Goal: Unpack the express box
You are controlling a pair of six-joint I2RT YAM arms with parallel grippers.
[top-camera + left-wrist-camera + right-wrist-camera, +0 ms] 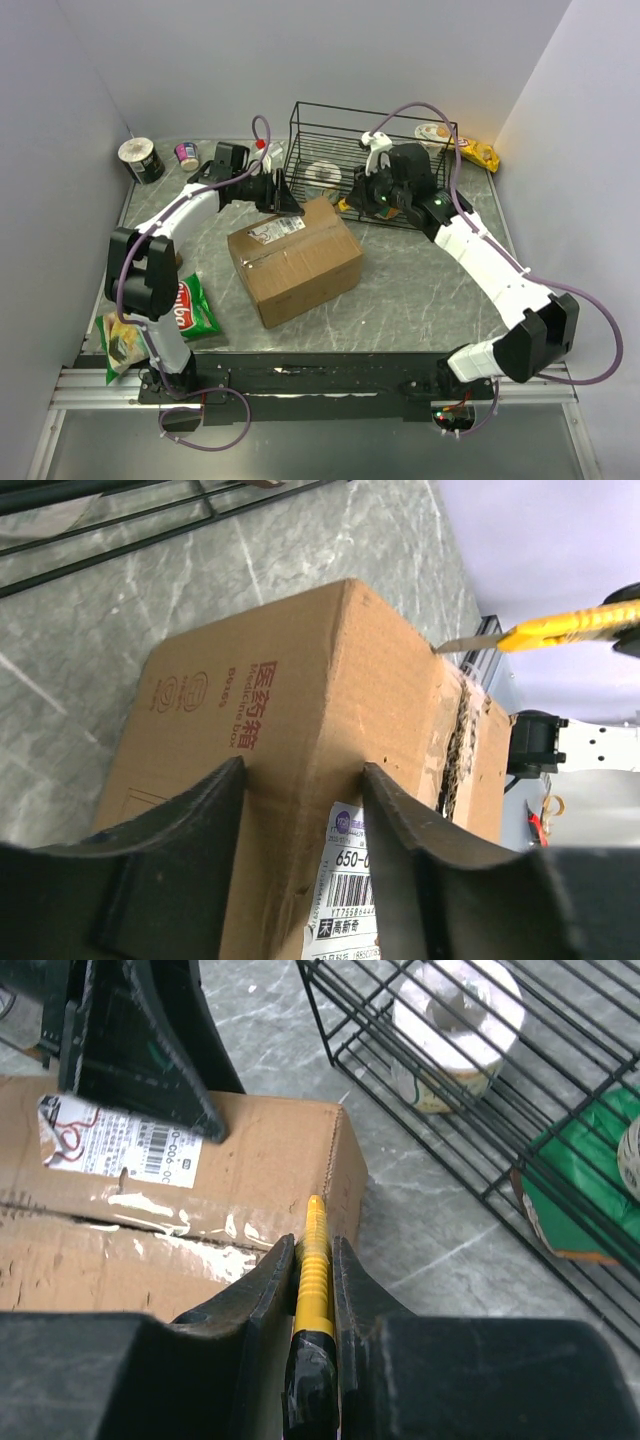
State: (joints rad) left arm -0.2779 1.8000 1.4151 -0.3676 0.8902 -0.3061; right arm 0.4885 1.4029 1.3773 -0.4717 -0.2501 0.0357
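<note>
The express box [295, 258], brown cardboard with a white label [277, 228], sits mid-table. My left gripper [285, 197] is open, its jaws straddling the box's far top edge beside the label [350, 880]; the box [300, 680] fills the left wrist view. My right gripper [357, 195] is shut on a yellow utility knife [313, 1260], also seen in the left wrist view [545, 630]. The blade tip meets the far end of the taped top seam [458, 730], where the tape looks torn. The box [260, 1150] and seam [150, 1222] lie under the right gripper [313, 1250].
A black wire basket [400, 215] stands behind the box, holding a white roll and a green packet [580, 1180]. Snack bags [195, 310] lie front left. A cup [140, 160], small can [187, 155], bowl [435, 132] and yellow packet [480, 153] line the back.
</note>
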